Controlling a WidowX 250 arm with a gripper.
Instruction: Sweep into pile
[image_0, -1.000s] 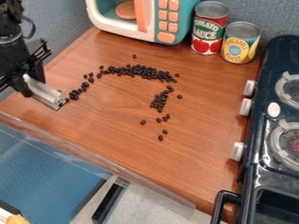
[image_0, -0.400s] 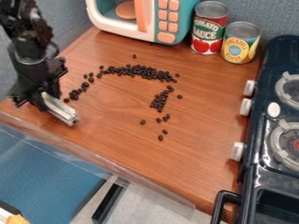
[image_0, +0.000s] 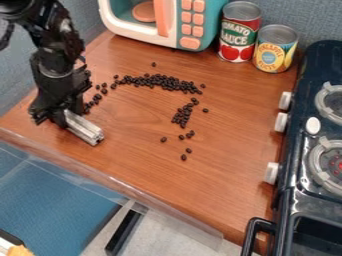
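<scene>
Camera view shows my tool (image_0: 65, 119) at the left of the surface (image_0: 140, 167), closed on the upper end of a silvery bar (image_0: 84, 129) that slants down to the right, clear of the main beans. The dark beans (image_0: 160, 82) lie in a broken arc from beside the tool across toward the cans (image_0: 256, 37), with a smaller clump (image_0: 182, 115) and a few strays (image_0: 184, 157) nearer me. I can't tell whether the bar touches the wood. I judge the beans light, hard and quick to roll, so I'd push them low and slowly rather than pinch any. The bar looks stiff and smooth; a firm grip high up suits it, leaving its free length for sweeping, though it could twist.
</scene>
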